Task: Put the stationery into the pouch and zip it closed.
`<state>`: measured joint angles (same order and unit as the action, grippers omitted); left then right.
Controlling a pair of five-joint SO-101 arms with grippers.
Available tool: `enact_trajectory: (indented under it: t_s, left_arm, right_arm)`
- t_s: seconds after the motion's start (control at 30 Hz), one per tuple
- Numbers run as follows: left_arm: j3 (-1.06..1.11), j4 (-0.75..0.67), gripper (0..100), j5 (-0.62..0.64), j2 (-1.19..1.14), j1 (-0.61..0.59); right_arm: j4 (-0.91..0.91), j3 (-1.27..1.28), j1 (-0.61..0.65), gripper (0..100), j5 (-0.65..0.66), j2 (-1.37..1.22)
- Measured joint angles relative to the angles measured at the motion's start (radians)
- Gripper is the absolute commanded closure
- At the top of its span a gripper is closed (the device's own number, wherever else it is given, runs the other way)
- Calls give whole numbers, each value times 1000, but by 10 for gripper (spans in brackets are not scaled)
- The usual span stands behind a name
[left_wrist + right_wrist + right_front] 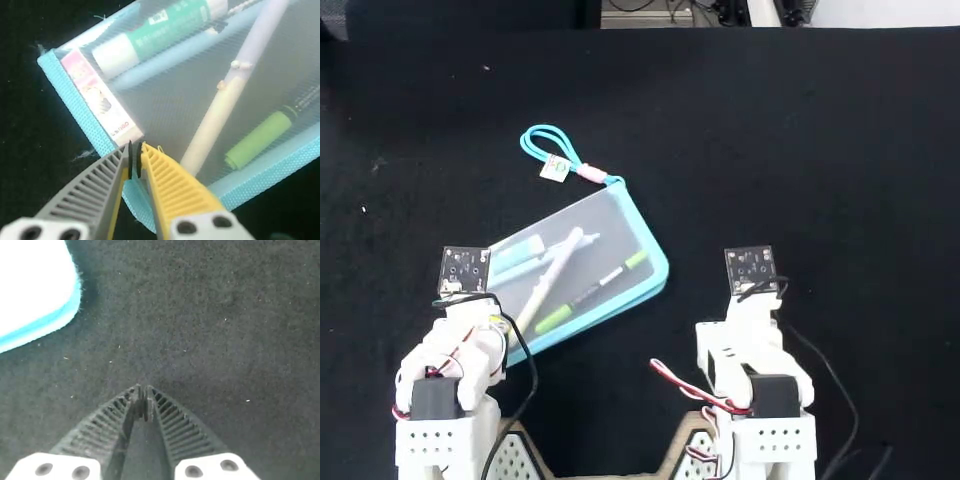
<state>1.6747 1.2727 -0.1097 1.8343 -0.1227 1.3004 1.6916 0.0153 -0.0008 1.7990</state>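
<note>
high view – table: black table spread across the frame.
high view – pouch: a clear mesh pouch with a light blue edge lay tilted at centre left. Its near corner was under the left arm.
high view – loop: a blue wrist loop with a small tag ran from the pouch's upper corner toward the upper left.
high view – stationery: a cream pen, a green-capped pen and a glue stick were inside the pouch.
high view – right arm: the right arm stood at lower right, apart from the pouch.
left wrist view – left pincer: the left pincer had its fingers drawn together, tips over the pouch's blue edge at lower centre. whether they nipped the fabric i could not tell.
left wrist view – contents: behind the mesh lay the glue stick at the top, a pale blue pen just below it, and a pink-and-white eraser at left. the cream pen ran diagonally through the middle and the green-capped pen was at right.
right wrist view – right pincer: the right pincer had its fingers together above bare table at lower centre, touching nothing.
right wrist view – pouch: one rounded corner with its blue edge showed in the upper left, well apart from the fingertips.
</note>
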Motion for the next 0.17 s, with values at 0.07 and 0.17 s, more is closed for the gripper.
enact_trajectory:
  t_s: [0.07,0.17]
  left_arm:
    - [0,0,942,0,0,0]
    - [2,0,942,0,0,0]
  right_arm:
    - [0,0,0,987,0,0]
    - [0,0,0,987,0,0]
